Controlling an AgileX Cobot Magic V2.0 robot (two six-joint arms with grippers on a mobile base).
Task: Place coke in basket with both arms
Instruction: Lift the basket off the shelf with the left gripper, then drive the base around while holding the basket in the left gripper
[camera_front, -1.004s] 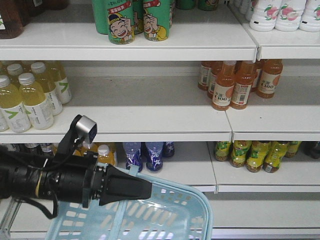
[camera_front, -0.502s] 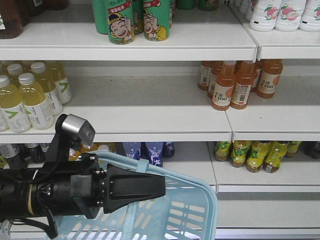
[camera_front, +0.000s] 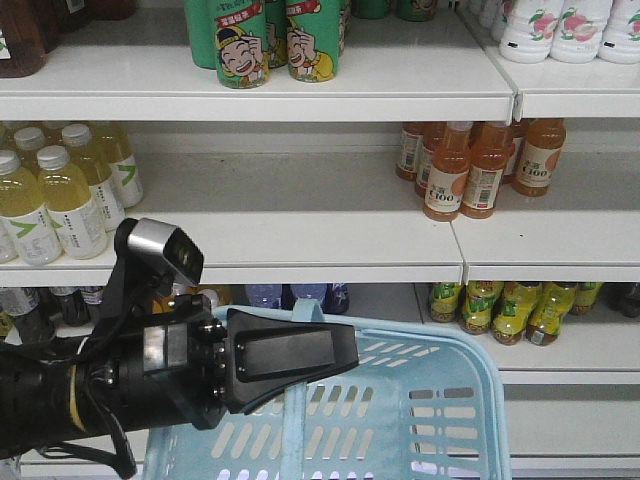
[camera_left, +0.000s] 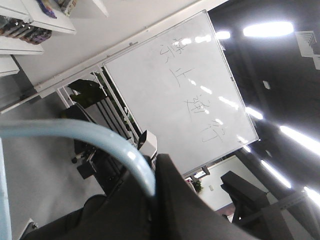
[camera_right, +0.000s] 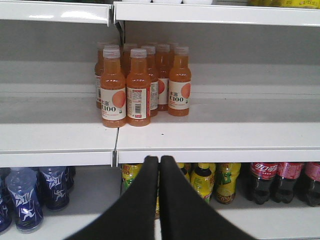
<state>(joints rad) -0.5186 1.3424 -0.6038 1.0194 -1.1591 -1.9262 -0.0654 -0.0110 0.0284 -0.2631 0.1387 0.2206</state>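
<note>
My left gripper (camera_front: 345, 358), black with a silver-capped module on top, is shut on the handle of the light blue basket (camera_front: 440, 420) and holds it up in front of the lowest shelf. In the left wrist view the blue handle (camera_left: 100, 137) runs into the closed left gripper (camera_left: 159, 162). My right gripper (camera_right: 159, 159) is shut and empty, pointing at the shelf edge below the orange bottles. It is out of the front view. No all-red coke bottle shows clearly. Dark cola bottles with red labels (camera_right: 262, 181) stand on the lower shelf at the right.
White shelves (camera_front: 300, 245) hold orange juice bottles (camera_front: 470, 170), pale yellow bottles (camera_front: 60, 195), green cans (camera_front: 270, 40), blue bottles (camera_right: 30, 195) and yellow-green bottles (camera_front: 500, 310). The shelf edge (camera_right: 200, 155) runs just beyond the right fingertips.
The left gripper has carried the basket to the right and closer to the camera. The basket has swung round and now hangs more level.
</note>
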